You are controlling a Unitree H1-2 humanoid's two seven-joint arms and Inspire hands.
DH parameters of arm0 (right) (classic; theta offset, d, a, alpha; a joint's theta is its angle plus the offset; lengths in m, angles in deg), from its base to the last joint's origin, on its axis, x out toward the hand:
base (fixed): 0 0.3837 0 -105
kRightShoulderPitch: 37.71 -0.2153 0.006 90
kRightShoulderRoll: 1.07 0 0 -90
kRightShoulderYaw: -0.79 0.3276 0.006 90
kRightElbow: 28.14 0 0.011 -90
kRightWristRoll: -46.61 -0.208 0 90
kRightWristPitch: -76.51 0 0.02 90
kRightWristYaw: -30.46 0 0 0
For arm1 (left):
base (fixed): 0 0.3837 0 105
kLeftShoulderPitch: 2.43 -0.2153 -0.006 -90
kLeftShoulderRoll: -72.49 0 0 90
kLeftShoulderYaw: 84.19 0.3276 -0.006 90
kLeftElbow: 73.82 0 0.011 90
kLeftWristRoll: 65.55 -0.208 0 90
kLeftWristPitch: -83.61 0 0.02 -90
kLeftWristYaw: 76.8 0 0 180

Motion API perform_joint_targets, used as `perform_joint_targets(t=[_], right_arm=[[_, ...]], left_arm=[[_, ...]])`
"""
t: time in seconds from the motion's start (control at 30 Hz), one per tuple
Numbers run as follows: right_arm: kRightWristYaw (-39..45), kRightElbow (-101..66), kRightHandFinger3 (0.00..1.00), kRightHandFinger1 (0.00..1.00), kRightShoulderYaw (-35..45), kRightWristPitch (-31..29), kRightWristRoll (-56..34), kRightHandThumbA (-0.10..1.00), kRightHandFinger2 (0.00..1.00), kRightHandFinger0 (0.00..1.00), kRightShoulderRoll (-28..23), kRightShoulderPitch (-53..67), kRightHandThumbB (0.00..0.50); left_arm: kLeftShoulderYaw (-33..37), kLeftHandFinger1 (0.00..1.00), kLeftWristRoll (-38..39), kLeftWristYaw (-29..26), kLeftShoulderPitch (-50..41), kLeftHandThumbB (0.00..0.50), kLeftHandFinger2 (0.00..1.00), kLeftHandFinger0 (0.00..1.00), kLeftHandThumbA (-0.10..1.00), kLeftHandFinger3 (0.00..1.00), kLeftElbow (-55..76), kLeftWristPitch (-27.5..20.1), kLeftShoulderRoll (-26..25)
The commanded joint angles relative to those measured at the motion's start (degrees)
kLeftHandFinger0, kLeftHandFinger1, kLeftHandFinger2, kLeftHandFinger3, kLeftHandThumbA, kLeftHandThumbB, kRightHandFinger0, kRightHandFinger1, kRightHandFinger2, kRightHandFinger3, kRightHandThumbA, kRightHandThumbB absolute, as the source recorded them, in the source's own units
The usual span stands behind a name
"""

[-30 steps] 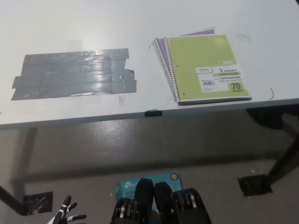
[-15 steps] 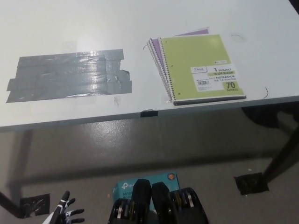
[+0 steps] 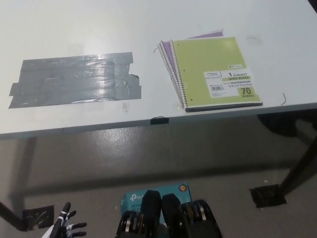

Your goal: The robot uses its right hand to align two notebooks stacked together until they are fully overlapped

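Two stacked notebooks, green notebook [image 3: 214, 72] over purple notebook [image 3: 170, 52], lie upper right on the worktop [image 3: 74, 29]; left hand [image 3: 64, 227], lower left, is released, fingers spread.

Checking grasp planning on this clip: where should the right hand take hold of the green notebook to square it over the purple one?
Probably the green notebook's free right edge, coming from the right. It lies flat, spiral on the left, and the purple notebook peeks out at the left and top, so it likely needs nudging that way. The right hand is out of view; the left hand rests low at the lower left.
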Motion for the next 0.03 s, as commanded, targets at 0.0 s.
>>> perform_joint_targets(t=[0.0], right_arm=[[-1.11,-1.24,1.0,1.0,-0.39,0.39,-1.17,0.84,1.0,1.0,-2.37,-1.12,0.167]], left_arm=[[-0.58,0.75,-0.37,-1.55,0.9,0.482,0.79,0.69,1.0,1.0,1.32,1.36,-0.15]])
